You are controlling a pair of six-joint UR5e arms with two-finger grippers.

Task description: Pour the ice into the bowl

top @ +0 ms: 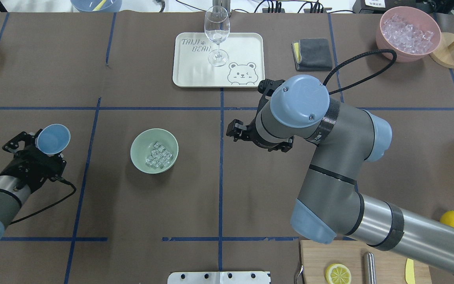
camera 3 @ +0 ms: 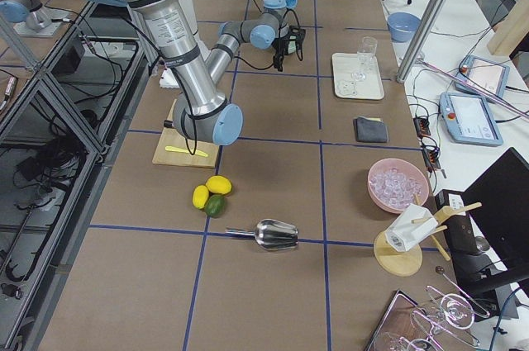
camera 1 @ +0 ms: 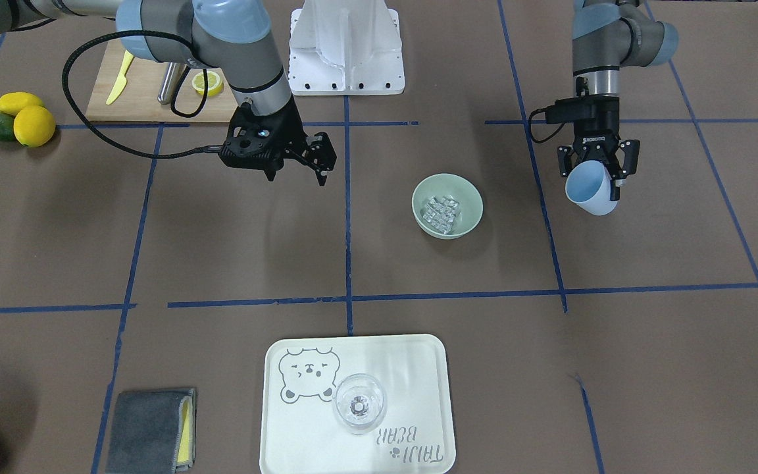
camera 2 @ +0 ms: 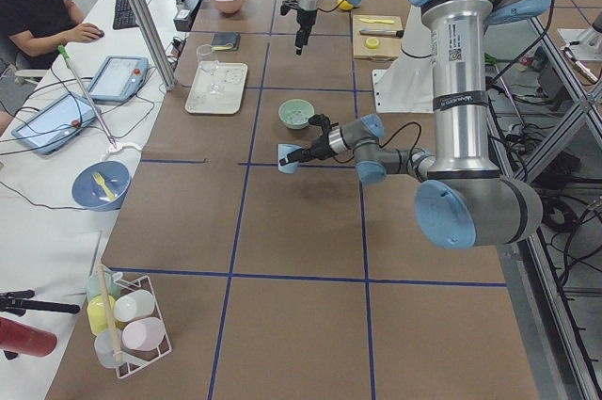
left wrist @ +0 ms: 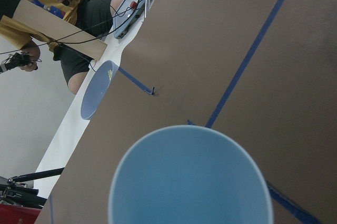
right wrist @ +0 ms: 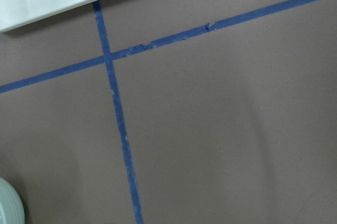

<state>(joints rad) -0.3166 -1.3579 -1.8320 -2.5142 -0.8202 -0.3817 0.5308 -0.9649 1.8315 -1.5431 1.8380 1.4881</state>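
Observation:
The sage-green bowl (camera 1: 420,195) stands near the table's middle with a small heap of clear ice cubes (camera 1: 440,209) inside; it also shows in the overhead view (top: 137,150) with the ice (top: 158,155). My left gripper (camera 1: 591,179) is shut on a light blue cup (camera 1: 588,191), tilted on its side above the table and apart from the bowl. The cup (left wrist: 189,182) looks empty in the left wrist view. My right gripper (camera 1: 298,166) hangs open and empty on the bowl's other side. The bowl's rim (right wrist: 8,203) shows in a corner of the right wrist view.
A cream tray (camera 1: 274,421) holding a wine glass (camera 1: 359,403) lies across from the robot. A grey cloth (camera 1: 149,428) and a pink container of ice (top: 407,31) are beside it. A cutting board (camera 1: 149,92), lemons (camera 1: 31,122) and a white stand (camera 1: 346,46) sit near the robot.

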